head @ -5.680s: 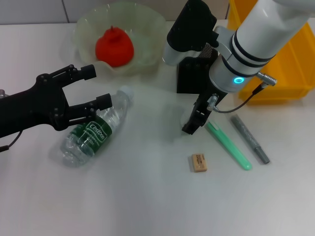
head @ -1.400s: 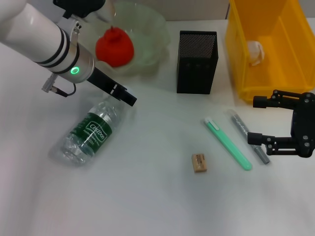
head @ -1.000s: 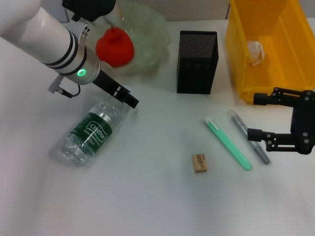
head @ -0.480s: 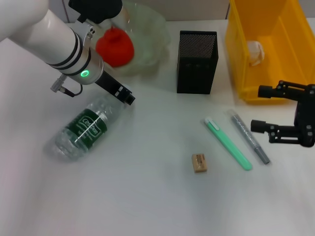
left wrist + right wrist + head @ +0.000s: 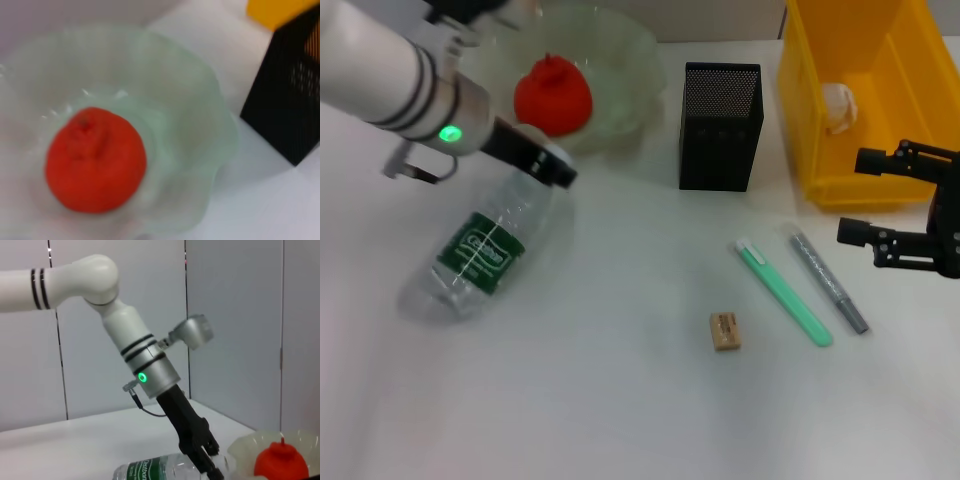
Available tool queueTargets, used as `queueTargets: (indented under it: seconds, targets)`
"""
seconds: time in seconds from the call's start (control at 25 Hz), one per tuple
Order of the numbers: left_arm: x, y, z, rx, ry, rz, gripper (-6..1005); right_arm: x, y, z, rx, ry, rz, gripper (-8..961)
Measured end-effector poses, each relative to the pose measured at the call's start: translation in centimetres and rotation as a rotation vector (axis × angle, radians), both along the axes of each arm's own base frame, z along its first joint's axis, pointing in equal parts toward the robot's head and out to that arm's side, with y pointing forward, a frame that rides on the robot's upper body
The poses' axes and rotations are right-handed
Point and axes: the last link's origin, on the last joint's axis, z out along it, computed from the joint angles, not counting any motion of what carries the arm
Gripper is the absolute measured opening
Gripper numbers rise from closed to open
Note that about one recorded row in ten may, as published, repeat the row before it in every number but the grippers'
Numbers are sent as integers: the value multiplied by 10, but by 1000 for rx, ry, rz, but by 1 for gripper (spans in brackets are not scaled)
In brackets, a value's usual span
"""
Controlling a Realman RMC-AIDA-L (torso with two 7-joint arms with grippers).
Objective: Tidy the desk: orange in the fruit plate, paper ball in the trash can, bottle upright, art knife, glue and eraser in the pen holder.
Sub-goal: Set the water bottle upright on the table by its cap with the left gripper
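The clear bottle (image 5: 473, 252) with a green label lies tilted on the desk, its cap end raised toward my left gripper (image 5: 548, 166), which is shut on its neck. The right wrist view shows the same bottle (image 5: 159, 469) under that gripper (image 5: 209, 466). The orange (image 5: 552, 95) (image 5: 95, 165) sits in the pale fruit plate (image 5: 638, 52) (image 5: 202, 105). The paper ball (image 5: 837, 105) lies in the yellow trash can (image 5: 820, 150). The green art knife (image 5: 783, 292), grey glue (image 5: 828, 282) and eraser (image 5: 725, 331) lie on the desk. My right gripper (image 5: 867, 198) hovers open at the right edge.
The black mesh pen holder (image 5: 720, 125) (image 5: 290, 100) stands between the fruit plate and the trash can. White desk surface stretches along the front, below the eraser.
My left gripper has come down and closed on the bottle's neck, and the bottle has shifted a little. The right gripper has moved well up and right, still open.
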Motion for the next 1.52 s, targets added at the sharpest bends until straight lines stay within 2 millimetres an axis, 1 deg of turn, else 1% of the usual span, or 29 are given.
queueTargets:
  seconds: [0.04, 0.08, 0.12, 0.16, 0.2, 0.28, 0.32, 0.44, 0.48, 0.52, 0.6, 0.72, 0.96, 1.2, 1.24, 1.4, 1.52]
  targets:
    - [0, -2, 5, 11, -12, -1, 446, 0, 0, 0, 0, 0, 0, 793]
    - [1, -8, 17, 34, -38, -4, 446, -1, 1, 0, 2, 2, 4, 793]
    - [2, -11, 22, 44, -47, -6, 446, -4, 3, 1, 4, 9, 11, 792]
    - [2, -11, 22, 44, -47, -6, 446, -4, 3, 1, 4, 9, 11, 792]
    - [2, -18, 35, 72, -71, -12, 447, -6, 4, 2, 8, 15, 19, 792]
    - [1, -20, 39, 81, -78, -12, 447, -7, 5, 2, 9, 18, 22, 792]
    - [1, -27, 55, 121, -119, -18, 448, -9, 6, 2, 9, 22, 25, 792]
    - [0, -34, 69, 158, -160, -27, 449, -10, 7, 2, 7, 25, 28, 792]
    - [0, -34, 69, 158, -160, -27, 449, -11, 7, 2, 8, 29, 30, 792]
    - [-1, -40, 80, 183, -205, -40, 449, -12, 8, 2, 8, 32, 34, 792]
    - [-3, -42, 84, 190, -223, -44, 450, -13, 8, 2, 8, 33, 35, 792]
    - [-9, -50, 94, 211, -294, -55, 451, -14, 9, 2, 4, 37, 33, 792]
    - [-19, -59, 99, 232, -392, -88, 453, -16, 10, 3, 6, 46, 35, 792]
    - [-21, -61, 99, 237, -412, -97, 455, -18, 12, 3, 3, 52, 40, 792]
    - [-24, -64, 94, 223, -451, -124, 455, -19, 12, 3, 0, 53, 43, 792]
    - [-24, -64, 92, 218, -450, -140, 456, -21, 11, 3, -9, 58, 52, 792]
    - [-31, -61, 88, 232, -453, -159, 457, -21, 10, 3, -13, 62, 54, 791]
